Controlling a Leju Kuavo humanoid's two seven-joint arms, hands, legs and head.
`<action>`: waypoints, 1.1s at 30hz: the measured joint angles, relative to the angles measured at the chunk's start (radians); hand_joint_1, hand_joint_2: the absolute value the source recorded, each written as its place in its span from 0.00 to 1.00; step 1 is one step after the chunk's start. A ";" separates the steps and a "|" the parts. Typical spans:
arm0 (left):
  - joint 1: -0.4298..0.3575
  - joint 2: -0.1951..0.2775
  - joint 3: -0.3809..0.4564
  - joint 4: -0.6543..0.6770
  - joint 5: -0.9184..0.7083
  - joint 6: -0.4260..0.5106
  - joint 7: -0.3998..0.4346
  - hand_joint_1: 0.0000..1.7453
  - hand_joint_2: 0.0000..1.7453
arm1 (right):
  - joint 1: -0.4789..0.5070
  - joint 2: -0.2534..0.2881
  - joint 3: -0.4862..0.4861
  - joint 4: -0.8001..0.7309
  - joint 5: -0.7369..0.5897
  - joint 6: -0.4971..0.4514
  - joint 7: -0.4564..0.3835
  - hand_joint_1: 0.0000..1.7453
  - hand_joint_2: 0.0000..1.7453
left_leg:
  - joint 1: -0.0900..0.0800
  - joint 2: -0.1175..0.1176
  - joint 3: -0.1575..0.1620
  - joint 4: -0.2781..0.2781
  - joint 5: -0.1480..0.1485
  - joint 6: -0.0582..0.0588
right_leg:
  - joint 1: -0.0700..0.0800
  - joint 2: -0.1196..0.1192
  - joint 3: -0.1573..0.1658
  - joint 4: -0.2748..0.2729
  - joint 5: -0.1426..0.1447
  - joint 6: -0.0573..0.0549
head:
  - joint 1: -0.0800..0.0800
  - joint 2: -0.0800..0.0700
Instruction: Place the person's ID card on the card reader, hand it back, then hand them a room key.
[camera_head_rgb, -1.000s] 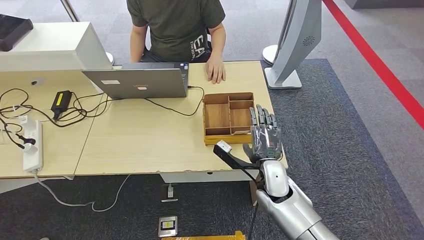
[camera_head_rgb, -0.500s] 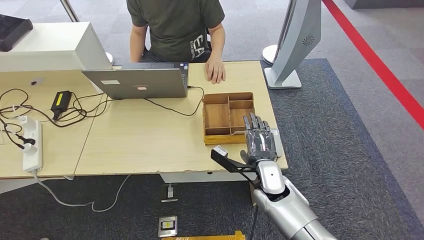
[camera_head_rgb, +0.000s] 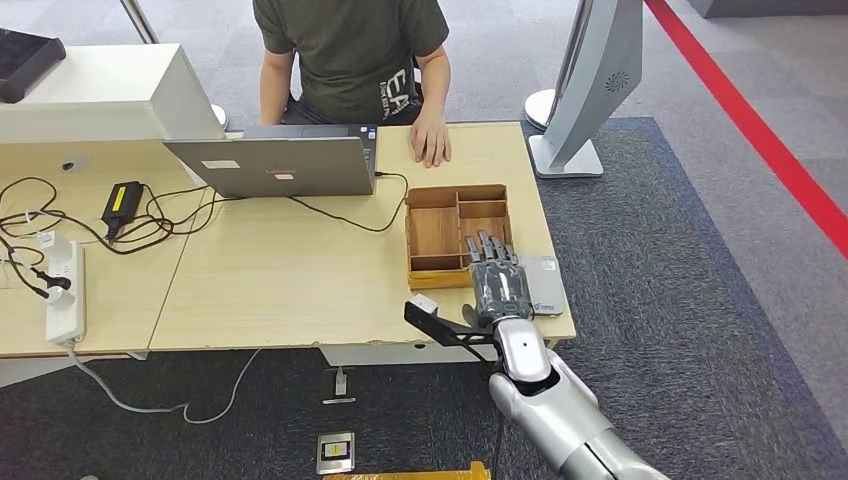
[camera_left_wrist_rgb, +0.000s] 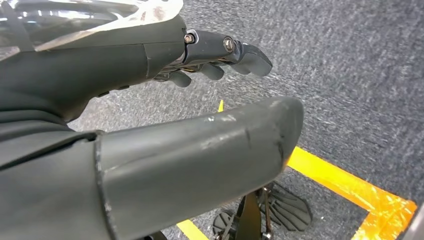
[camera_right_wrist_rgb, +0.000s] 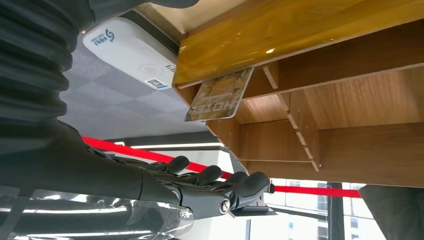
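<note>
My right hand (camera_head_rgb: 497, 283) hovers flat over the near edge of the wooden tray (camera_head_rgb: 455, 191), its fingers (camera_right_wrist_rgb: 210, 181) stretched out and holding nothing. The grey card reader (camera_head_rgb: 546, 287) lies on the table just right of that hand, with nothing on it. In the right wrist view the reader (camera_right_wrist_rgb: 131, 51) sits beside the tray wall (camera_right_wrist_rgb: 280, 35), and a card printed HOTEL (camera_right_wrist_rgb: 220, 95) leans inside a tray compartment. My left hand (camera_left_wrist_rgb: 125, 65) hangs over the carpet with nothing in it, fingers loosely apart.
A person sits across the table, one hand (camera_head_rgb: 431, 140) resting flat on it beyond the tray. A laptop (camera_head_rgb: 280, 165) stands at the back, with cables (camera_head_rgb: 150, 225) and a power strip (camera_head_rgb: 65, 295) at the left. A grey stand (camera_head_rgb: 590, 90) rises off the table's right end.
My right hand has slid left and back toward the table's near edge, uncovering the card reader it was over before. The person's hand has stayed still.
</note>
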 joint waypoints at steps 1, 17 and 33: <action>0.000 -0.001 0.002 0.000 0.002 0.004 0.003 0.00 0.00 | -0.007 0.005 0.001 0.011 0.001 0.000 -0.002 0.00 1.00 | 0.000 0.000 0.000 0.000 0.000 0.000 | 0.000 0.000 0.000 0.000 0.000 0.000 | 0.000 0.000; 0.000 -0.013 0.022 0.000 0.021 0.050 0.038 0.00 0.00 | -0.060 0.049 0.008 0.101 0.058 0.017 0.008 0.00 1.00 | 0.000 0.000 0.000 0.000 0.000 0.000 | 0.000 0.000 0.000 0.000 0.000 0.000 | 0.000 0.000; 0.000 -0.038 0.043 0.000 0.037 0.107 0.047 0.00 0.00 | -0.102 0.088 0.045 0.169 0.071 0.023 0.010 0.00 1.00 | 0.000 0.000 0.000 0.000 0.000 0.000 | 0.000 0.000 0.000 0.000 0.000 0.000 | 0.000 0.000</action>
